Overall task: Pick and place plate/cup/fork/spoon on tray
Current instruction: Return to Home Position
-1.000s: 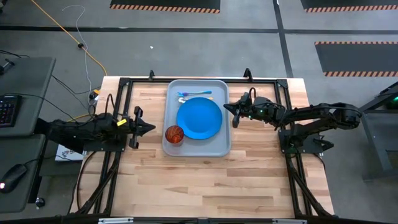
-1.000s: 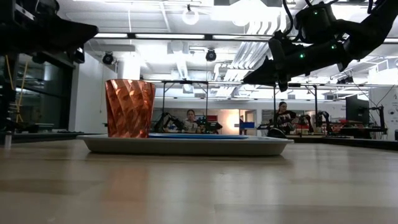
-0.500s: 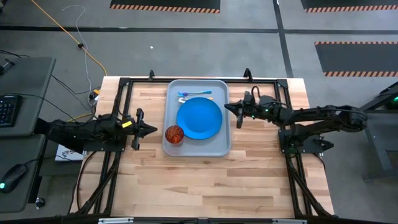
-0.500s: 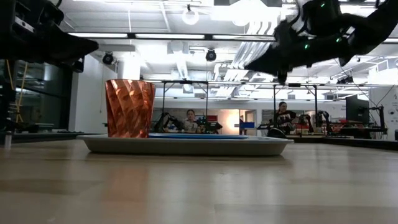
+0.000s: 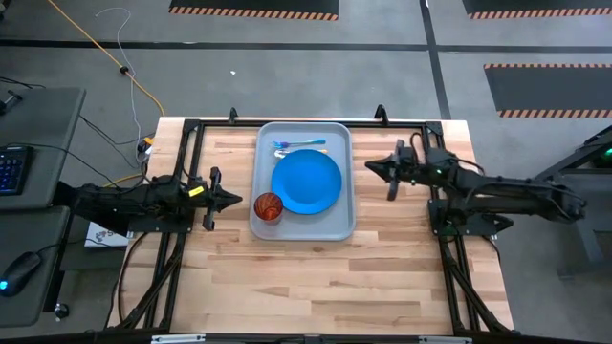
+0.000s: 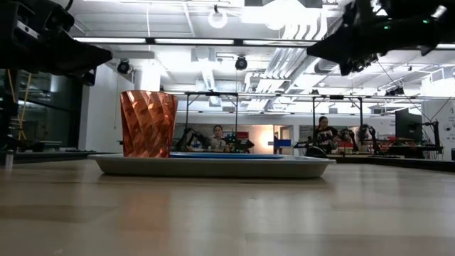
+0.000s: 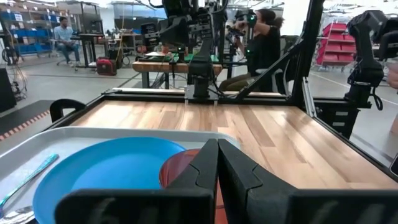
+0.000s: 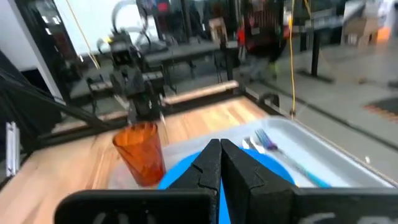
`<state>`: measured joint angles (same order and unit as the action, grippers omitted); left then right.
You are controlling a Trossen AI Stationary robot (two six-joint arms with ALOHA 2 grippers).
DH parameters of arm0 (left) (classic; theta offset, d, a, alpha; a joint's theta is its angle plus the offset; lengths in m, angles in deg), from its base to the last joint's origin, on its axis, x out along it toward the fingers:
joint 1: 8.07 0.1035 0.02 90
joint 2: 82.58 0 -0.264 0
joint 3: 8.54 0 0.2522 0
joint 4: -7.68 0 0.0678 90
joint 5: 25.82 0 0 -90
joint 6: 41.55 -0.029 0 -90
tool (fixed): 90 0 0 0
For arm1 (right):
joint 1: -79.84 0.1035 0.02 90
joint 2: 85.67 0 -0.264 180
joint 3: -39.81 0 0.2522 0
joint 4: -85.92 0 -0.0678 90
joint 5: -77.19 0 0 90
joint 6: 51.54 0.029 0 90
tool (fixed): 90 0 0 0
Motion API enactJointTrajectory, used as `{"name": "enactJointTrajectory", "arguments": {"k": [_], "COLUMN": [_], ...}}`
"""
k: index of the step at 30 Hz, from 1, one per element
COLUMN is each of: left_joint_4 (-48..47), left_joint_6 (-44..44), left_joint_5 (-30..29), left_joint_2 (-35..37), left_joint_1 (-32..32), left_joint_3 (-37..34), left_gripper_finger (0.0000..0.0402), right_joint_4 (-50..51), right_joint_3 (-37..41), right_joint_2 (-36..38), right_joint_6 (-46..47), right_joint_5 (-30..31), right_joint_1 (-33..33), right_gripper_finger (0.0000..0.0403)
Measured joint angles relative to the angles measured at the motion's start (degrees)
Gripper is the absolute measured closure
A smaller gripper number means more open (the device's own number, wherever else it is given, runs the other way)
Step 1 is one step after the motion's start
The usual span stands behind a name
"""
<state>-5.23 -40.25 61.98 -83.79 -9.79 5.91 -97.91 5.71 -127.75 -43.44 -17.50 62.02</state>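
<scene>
The light-grey tray point(image 5: 339, 225) lies at the table's far middle. On it are the blue plate point(image 5: 306, 183), the red-orange cup point(image 5: 268, 205) standing upright at its near left corner, and the fork and spoon lying side by side along its far end point(image 5: 299, 148). In the right wrist view the fork's head point(image 8: 264, 140) shows beyond the plate. My left gripper point(image 5: 237, 199) is shut and empty, just left of the tray by the cup. My right gripper point(image 5: 370, 167) is shut and empty, right of the tray and above the table point(image 6: 320, 51).
Bare wooden tabletop spreads along the near side point(image 5: 306, 277) and on both sides of the tray. Black frame rails point(image 5: 191, 129) run along the table's edges. People sit at benches in the room beyond point(image 6: 323, 135).
My right gripper has drawn back from the tray's right rim toward the table's right edge, rising a little, still shut and empty. The things on the tray have not moved.
</scene>
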Motion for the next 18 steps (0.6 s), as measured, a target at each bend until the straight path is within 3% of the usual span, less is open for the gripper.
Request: {"name": "enactJointTrajectory", "arguments": {"k": [7,13,18], "left_joint_4": [0.02,0.02,0.02], "left_joint_6": [0.02,0.02,0.04], "left_joint_5": [0.0,0.01,0.0], "left_joint_2": [0.0,0.0,0.0], "left_joint_1": [0.0,0.0,0.0], "left_joint_3": [0.0,0.0,0.0], "left_gripper_finger": [0.0401,0.0401,0.0401], "right_joint_4": [-13.09,-3.7,4.12], "right_joint_3": [12.84,13.82,13.82], "right_joint_2": [16.14,28.77,34.19], "right_joint_6": [5.41,8.08,4.83], "right_joint_5": [-0.25,-5.12,2.16], "right_joint_1": [0.46,3.61,10.97], "right_gripper_finger": [0.0402,0.0402,0.0402]}}
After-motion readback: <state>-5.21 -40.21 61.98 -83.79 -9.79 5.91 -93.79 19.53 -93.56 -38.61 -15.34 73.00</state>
